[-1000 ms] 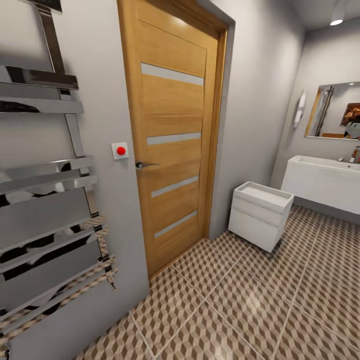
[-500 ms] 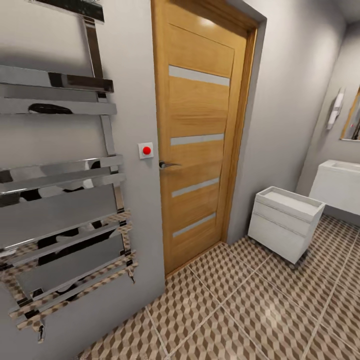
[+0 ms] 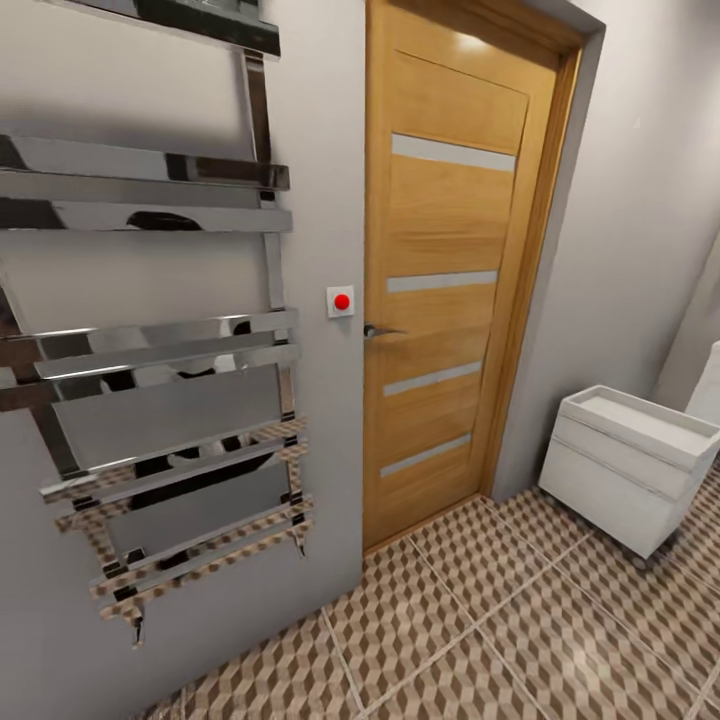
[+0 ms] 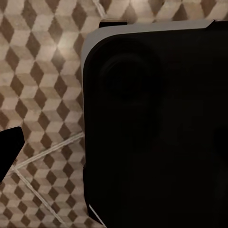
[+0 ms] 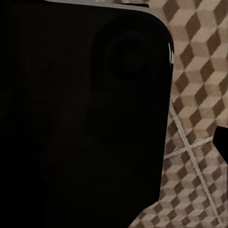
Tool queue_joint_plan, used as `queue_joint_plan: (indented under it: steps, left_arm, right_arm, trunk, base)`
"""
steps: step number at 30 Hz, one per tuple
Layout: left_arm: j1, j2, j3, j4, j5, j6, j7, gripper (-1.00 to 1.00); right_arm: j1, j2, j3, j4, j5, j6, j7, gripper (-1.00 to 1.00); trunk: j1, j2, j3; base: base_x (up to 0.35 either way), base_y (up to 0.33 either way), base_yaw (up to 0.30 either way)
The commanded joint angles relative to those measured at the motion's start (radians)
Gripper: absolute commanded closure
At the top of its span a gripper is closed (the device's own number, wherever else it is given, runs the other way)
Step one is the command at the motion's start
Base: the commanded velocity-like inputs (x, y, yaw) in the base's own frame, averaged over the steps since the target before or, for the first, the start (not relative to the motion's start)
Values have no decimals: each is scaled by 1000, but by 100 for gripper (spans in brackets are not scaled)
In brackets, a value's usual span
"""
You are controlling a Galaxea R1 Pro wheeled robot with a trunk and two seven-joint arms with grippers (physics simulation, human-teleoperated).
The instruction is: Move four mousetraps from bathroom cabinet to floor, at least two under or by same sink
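One wooden door, cube-patterned bathroom floor

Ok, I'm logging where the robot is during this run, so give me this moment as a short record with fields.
room: bathroom, facing a grey wall
door: wooden door, closed, with four pale horizontal strips
wall fitting: chrome towel radiator, left of the door
switch: red button between radiator and door
furniture: small white drawer unit, right of the door
floor: bathroom floor, cube-pattern tiles
mousetraps: none in sight
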Motion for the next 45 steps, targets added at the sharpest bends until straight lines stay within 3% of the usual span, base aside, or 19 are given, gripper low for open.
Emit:
queue_joint_plan:
  steps: [1,45]
  left_arm:
    - [0,0,0,0,0,-2,0,-100]
    - [0,0,0,0,0,-2,0,-100]
  right_arm:
    - [0,0,0,0,2,-3,-1,-100]
    - [0,-1,0,0,2,-1,0,-100]
  trunk:
    - [0,0,0]
    - [0,0,11]
  base:
    - [0,0,269]
    - [0,0,269]
